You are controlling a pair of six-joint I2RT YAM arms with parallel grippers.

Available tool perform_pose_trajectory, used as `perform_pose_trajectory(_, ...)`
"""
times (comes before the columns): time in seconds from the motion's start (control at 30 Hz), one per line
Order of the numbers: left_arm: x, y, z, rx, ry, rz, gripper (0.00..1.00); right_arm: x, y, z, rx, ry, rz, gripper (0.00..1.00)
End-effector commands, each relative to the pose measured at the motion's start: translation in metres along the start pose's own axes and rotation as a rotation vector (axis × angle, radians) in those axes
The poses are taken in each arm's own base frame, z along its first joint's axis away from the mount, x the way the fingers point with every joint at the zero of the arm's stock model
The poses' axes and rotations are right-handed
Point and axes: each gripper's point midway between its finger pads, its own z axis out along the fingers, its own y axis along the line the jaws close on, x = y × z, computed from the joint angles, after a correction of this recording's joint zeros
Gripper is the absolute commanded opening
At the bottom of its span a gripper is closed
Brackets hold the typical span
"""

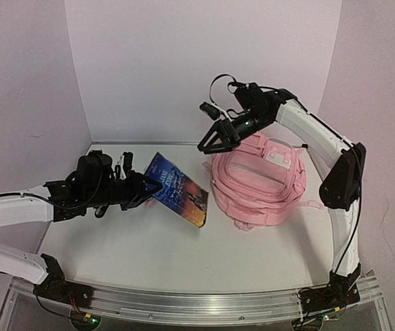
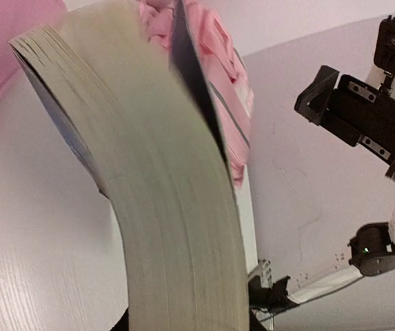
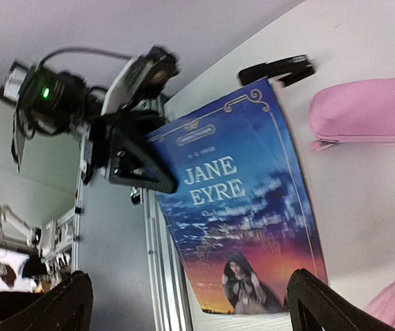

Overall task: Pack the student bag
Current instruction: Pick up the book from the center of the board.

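The student bag [image 1: 259,183] is a large pink backpack lying flat at the right of the table; it also shows as pink fabric [image 2: 214,48] in the left wrist view. A book [image 1: 178,189] with a blue "Jane Eyre" cover [image 3: 245,214] hangs tilted above the table, left of the bag. My left gripper [image 1: 142,189] is shut on the book's corner, and the book's page edge [image 2: 163,193] fills the left wrist view. Above the bag's far left corner my right gripper [image 1: 214,138] stands open and holds nothing; its dark fingertips [image 3: 318,303] frame the book.
A pink zipped pouch [image 3: 366,110] and a black object [image 3: 276,69] lie on the table beyond the book. White walls close in the table at the back and on both sides. A metal rail [image 1: 197,310] runs along the near edge.
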Motion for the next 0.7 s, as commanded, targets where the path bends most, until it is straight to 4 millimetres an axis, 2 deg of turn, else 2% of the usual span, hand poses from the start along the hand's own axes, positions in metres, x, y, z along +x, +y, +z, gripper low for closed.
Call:
perform_pose_trajectory(0.0, -0.075, -0.063, -0.042, 0.162, -0.34, 0.009, 0.0, -0.048, -0.03, -0.05, 0.096, -0.222, 0.179, 0.98)
perform_pose_trajectory(0.1, -0.092, -0.078, -0.052, 0.186, -0.41, 0.02, 0.0, -0.041, -0.023, -0.049, 0.074, -0.224, 0.221, 0.98)
perform_pose_trajectory(0.27, -0.109, -0.106, -0.055, 0.24, -0.456, 0.048, 0.0, -0.009, -0.026, -0.023, 0.003, -0.153, 0.335, 0.98)
perform_pose_trajectory(0.43, -0.127, -0.14, -0.056, 0.303, -0.508, 0.1, 0.0, 0.005, -0.014, 0.0, -0.085, -0.091, 0.372, 0.98)
perform_pose_trajectory(0.57, -0.142, -0.168, -0.047, 0.352, -0.539, 0.168, 0.0, 0.011, -0.009, 0.005, -0.126, -0.069, 0.391, 0.98)
perform_pose_trajectory(0.67, -0.149, -0.181, -0.038, 0.374, -0.554, 0.188, 0.0, 0.01, -0.008, 0.004, -0.125, -0.071, 0.386, 0.98)
